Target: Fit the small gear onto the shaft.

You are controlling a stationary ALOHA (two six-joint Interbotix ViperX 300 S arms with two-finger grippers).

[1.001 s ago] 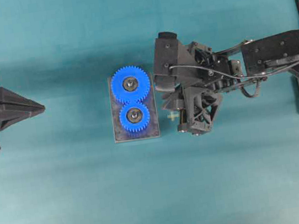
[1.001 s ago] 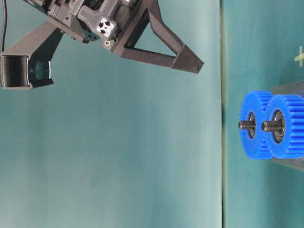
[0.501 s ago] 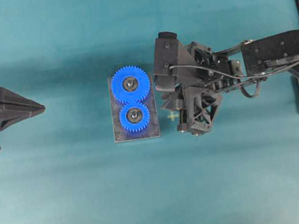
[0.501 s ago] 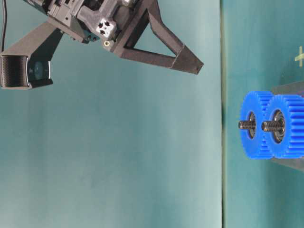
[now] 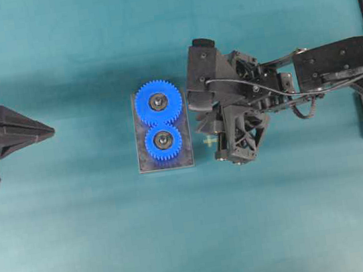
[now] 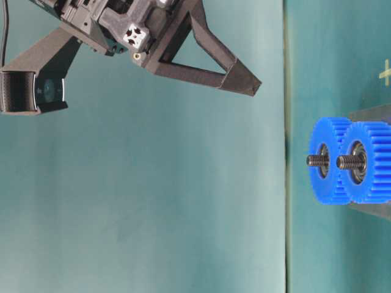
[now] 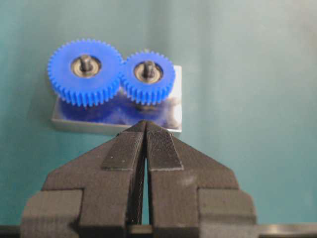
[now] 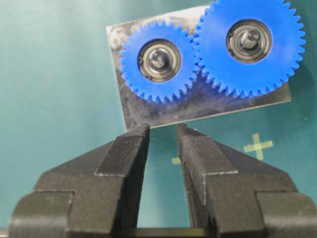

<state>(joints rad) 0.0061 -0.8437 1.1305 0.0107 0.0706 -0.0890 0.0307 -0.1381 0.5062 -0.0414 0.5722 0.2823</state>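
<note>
Nothing has moved; bright blue toothed plastic small gear [image 8: 159, 60] sits on the shaft [image 8: 158, 58], beyond right gripper [image 8: 162, 130]'s empty parted jaws; left gripper [image 7: 145, 125] closed; gear looks light, rigid; grip its toothed rim.

Overhead, sideways table-level, two near wrist views, all sharing the small gear [image 5: 163, 142].

The picture is turned on its side, so the teal worktop [image 6: 336, 61] runs down the right edge. At about three o'clock the small gear [image 6: 324, 160] and the larger gear [image 6: 369, 162] sit side by side, overlapping from this angle, each with a short threaded pin poking out to the left; the shaft [image 6: 316, 160] passes through the small one. A black claw [image 6: 244, 82] hangs at eleven o'clock, well apart from them, holding nothing.
</note>
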